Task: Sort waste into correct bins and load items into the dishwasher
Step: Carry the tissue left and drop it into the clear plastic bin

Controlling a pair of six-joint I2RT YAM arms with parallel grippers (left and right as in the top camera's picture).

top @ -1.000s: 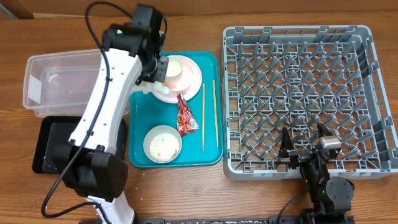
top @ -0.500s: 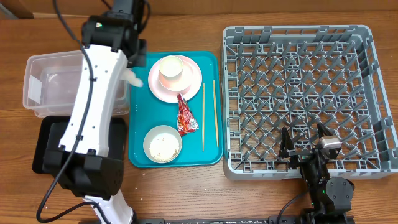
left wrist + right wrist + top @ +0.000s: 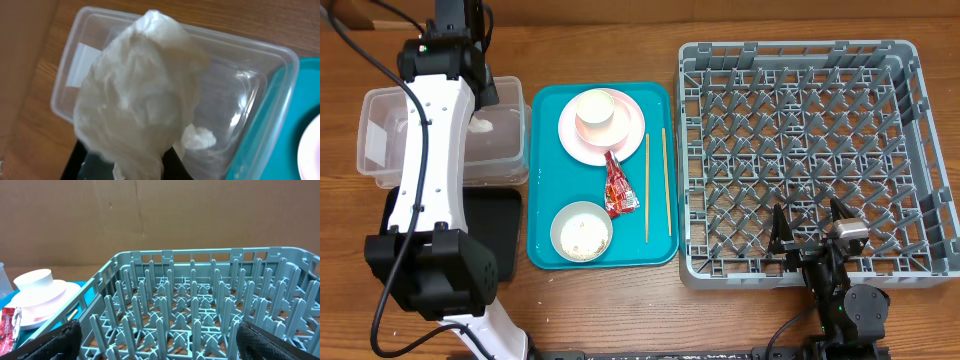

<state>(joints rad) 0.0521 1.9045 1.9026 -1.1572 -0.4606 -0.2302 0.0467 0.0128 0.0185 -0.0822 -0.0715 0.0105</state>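
Note:
My left gripper (image 3: 483, 105) is shut on the crumpled white napkin (image 3: 140, 90), which hangs over the clear tub (image 3: 260, 70). The napkin hides part of its jaws in the left wrist view. A small white scrap (image 3: 200, 137) lies inside the tub. The black tray (image 3: 495, 230) sits just in front of the tub. On the teal tray (image 3: 545, 170) are a pink plate (image 3: 625, 135) carrying a pale bowl (image 3: 597, 110), a red wrapper (image 3: 618, 185), two chopsticks (image 3: 646, 185) and a white bowl with rice (image 3: 582, 230). My right gripper (image 3: 160, 342) stands open at the near edge of the grey dish rack (image 3: 200, 305).
The dish rack (image 3: 810, 150) fills the right half of the table and holds nothing. The left arm's white link (image 3: 430, 170) crosses above the tub and the black tray. Bare wood shows along the table's front edge and far left.
The left arm has swung left from the pink plate on the teal tray to above the clear tub, carrying the napkin. The right arm has not moved.

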